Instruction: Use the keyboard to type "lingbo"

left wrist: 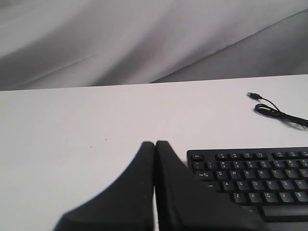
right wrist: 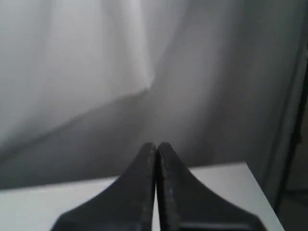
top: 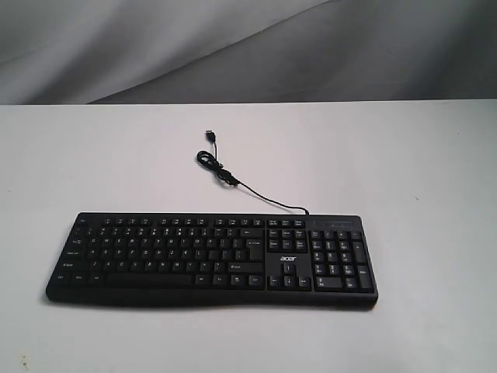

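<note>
On the white worktop the keyboard is laid flat toward the near edge, letter block to the left and number pad to the right. Its cable is trailed away behind it in a loose knot, and the plug is connected to nothing. No key is touched yet, and neither arm is seen in the exterior view. The left end effector is shown with its fingers pressed together into one blunt tip, held above bare worktop just beside the keyboard's left end, near the Esc corner. The right end effector is likewise pressed together and pointed at the grey backdrop over a worktop corner. The keyboard is not caught in its view, so its alignment cannot be judged.

Several failures are judged possible. Because the joined tip looks broad against the closely packed keys, two neighbouring keys could be struck at once, or a neighbour could be struck instead of the letter meant. The legends are small and blurred, so a wrong row could be picked. If a press is made at a slant rather than straight down, the keyboard could be pushed across the smooth worktop and every later target thrown off. A press held too long could give a repeated letter. With the plug loose, no typed text could be confirmed.
</note>
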Motion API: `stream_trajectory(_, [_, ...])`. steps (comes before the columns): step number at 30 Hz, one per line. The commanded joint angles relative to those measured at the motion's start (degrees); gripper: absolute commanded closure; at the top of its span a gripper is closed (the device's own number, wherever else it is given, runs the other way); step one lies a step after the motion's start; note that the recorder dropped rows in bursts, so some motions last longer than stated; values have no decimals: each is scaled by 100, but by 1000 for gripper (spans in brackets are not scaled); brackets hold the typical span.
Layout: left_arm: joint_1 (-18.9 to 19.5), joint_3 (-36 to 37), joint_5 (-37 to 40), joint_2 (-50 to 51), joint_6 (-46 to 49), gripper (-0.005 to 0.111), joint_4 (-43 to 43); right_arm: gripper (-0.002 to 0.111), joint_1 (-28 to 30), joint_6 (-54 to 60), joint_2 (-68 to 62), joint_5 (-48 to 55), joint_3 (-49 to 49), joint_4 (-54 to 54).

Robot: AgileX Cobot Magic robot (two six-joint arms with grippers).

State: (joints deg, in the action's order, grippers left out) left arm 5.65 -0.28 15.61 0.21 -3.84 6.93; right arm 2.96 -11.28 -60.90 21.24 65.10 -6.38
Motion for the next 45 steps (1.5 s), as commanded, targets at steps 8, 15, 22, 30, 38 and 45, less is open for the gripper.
stream_trajectory(8, [6, 28, -41, -21, -12, 106, -21, 108, -492, 4082, -3768, 3155, 1920, 2018])
stream_trajectory(15, [6, 28, -41, -21, -12, 106, -21, 108, -2615, 7282, -5610, 2055, 1929, 4219])
stream_trajectory(22, [6, 28, -41, -21, -12, 106, -21, 108, -4038, 7406, -5785, 1789, 1929, 4207])
stream_trajectory(30, [6, 28, -41, -21, -12, 106, -21, 108, -4257, 7394, -6049, 1739, 1929, 4190])
stream_trajectory(38, [6, 28, -41, -21, -12, 106, -21, 108, -4241, 7369, -6123, 1632, 1929, 4043])
stream_trajectory(45, [6, 28, -41, -21, -12, 106, -21, 108, -4241, 7243, -6284, 1632, 1929, 3919])
